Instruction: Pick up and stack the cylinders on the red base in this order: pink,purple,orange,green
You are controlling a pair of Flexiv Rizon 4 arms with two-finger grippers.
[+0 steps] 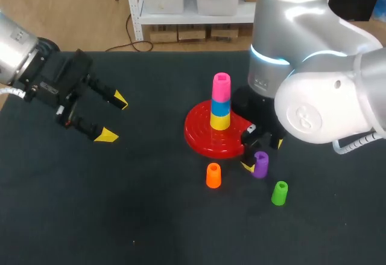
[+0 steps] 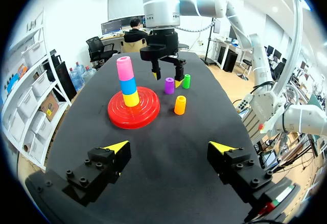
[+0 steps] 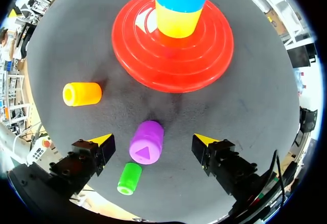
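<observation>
Right gripper (image 3: 153, 140) hangs released, straddling the purple cylinder (image 3: 147, 142) with a triangle on its top, while the left gripper (image 2: 169, 146) also gapes.

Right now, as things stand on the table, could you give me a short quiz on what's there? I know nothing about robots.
1. Which colour tops the stack on the red base? A yellow, B blue, C pink.
2. How many cylinders stand loose on the table?
3. True or false: the purple cylinder stands between the right arm's open jaws.
Key: 1 C. 2 three: orange, purple, green. 3 true.
</observation>
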